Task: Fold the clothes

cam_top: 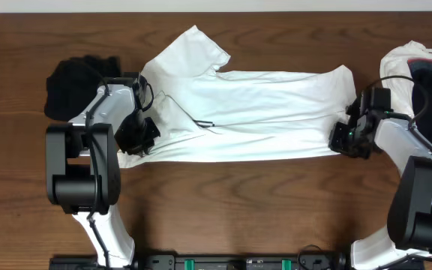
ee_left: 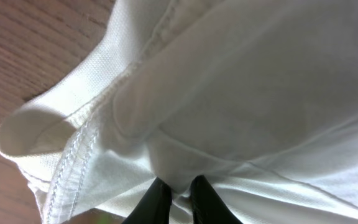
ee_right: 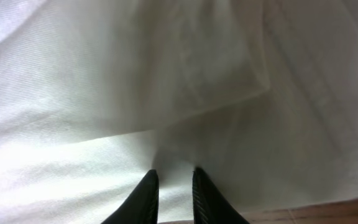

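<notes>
A white T-shirt (cam_top: 253, 112) lies spread lengthwise across the table, one sleeve pointing to the far left. My left gripper (cam_top: 142, 139) is at its near left corner and is shut on a pinch of the white cloth (ee_left: 178, 186), next to a stitched hem (ee_left: 73, 162). My right gripper (cam_top: 345, 139) is at the shirt's near right corner; its fingers (ee_right: 173, 177) are close together with white cloth between them. The cloth fills both wrist views.
A black garment (cam_top: 70, 86) lies at the far left behind my left arm. A pile of white and dark clothes (cam_top: 426, 75) lies at the far right. Bare wooden table (cam_top: 238, 202) lies in front of the shirt.
</notes>
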`<state>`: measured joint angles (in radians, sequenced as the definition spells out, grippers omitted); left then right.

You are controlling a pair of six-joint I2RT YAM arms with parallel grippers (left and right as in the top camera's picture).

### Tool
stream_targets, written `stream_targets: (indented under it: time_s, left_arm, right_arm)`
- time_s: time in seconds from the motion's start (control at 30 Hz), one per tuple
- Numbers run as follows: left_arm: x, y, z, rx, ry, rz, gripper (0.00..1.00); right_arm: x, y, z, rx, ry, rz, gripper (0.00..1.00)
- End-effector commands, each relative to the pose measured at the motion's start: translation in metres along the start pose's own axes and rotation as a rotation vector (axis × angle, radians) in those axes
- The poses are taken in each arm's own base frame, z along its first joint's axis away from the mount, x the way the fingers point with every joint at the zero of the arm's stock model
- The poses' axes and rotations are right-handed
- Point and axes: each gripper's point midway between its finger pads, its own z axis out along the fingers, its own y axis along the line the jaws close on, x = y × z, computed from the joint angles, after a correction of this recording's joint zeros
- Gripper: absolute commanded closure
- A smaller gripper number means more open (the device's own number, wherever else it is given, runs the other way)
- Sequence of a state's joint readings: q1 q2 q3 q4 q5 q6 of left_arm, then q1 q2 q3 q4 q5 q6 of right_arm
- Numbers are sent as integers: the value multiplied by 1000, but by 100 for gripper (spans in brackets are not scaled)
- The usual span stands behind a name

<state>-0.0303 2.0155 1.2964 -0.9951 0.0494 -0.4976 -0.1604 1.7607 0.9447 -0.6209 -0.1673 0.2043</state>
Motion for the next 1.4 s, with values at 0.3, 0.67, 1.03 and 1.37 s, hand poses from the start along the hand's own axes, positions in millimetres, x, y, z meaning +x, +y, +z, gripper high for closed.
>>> stream_targets:
  time_s: [0.3, 0.67, 1.03, 1.37]
  left_arm:
    - [0, 10, 19, -57, 14, -16, 85]
    - [-1, 9, 19, -53, 7, -16, 85]
    - [-1, 9, 19, -54, 8, -16, 83]
    - [-1, 9, 19, -54, 7, -16, 78]
  right_arm:
    - [10, -36, 6, 155, 80, 54, 87]
    - [-12, -41, -2, 137, 6, 167, 89]
    - [-30, -31, 0, 77, -65, 158, 86]
    - [-27, -36, 1, 100, -59, 180, 94]
